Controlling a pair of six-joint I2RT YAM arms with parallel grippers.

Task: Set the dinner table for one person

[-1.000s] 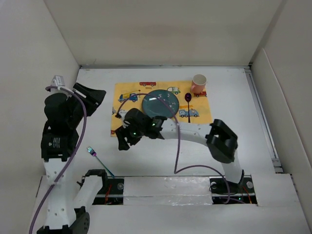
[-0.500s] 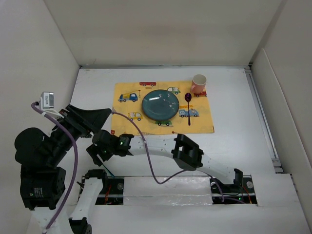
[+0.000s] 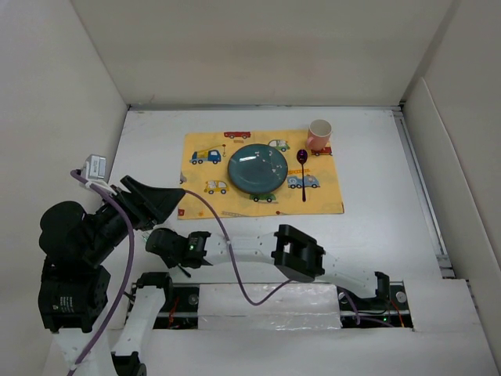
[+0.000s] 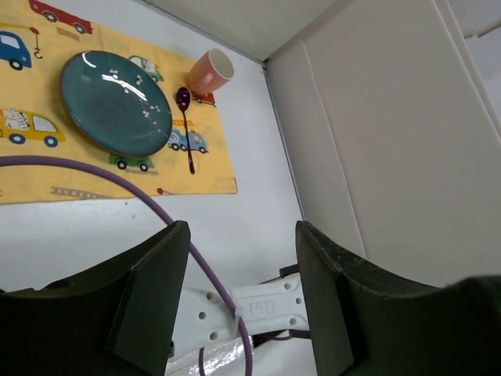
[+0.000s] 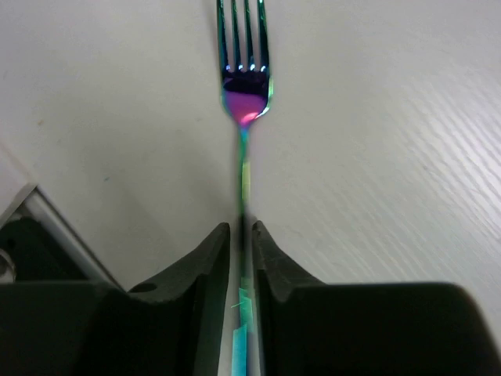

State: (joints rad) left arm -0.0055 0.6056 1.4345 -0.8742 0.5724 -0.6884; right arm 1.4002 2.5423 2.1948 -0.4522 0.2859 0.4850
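An iridescent fork (image 5: 244, 86) lies on the white dinner table (image 3: 376, 227), tines pointing away from my right wrist camera. My right gripper (image 5: 241, 231) is shut on its thin handle, low at the table's near left (image 3: 162, 242), and hides the fork from above. My left gripper (image 3: 174, 197) hangs open and empty above the left side, and in the left wrist view (image 4: 243, 231) the right arm's white link shows between its fingers. On the yellow car-print placemat (image 3: 211, 168) sit a teal plate (image 3: 257, 168), a purple spoon (image 3: 303, 168) and a pink cup (image 3: 319, 133).
White walls edge the table on the left, back and right (image 3: 438, 157). A purple cable (image 3: 227, 243) loops over the right arm. A foil-covered strip (image 3: 270, 301) runs along the near edge between the arm bases.
My right arm swept from the placemat's near-left corner down to the near left and shut on the fork's handle. The left arm swung back and higher, still open.
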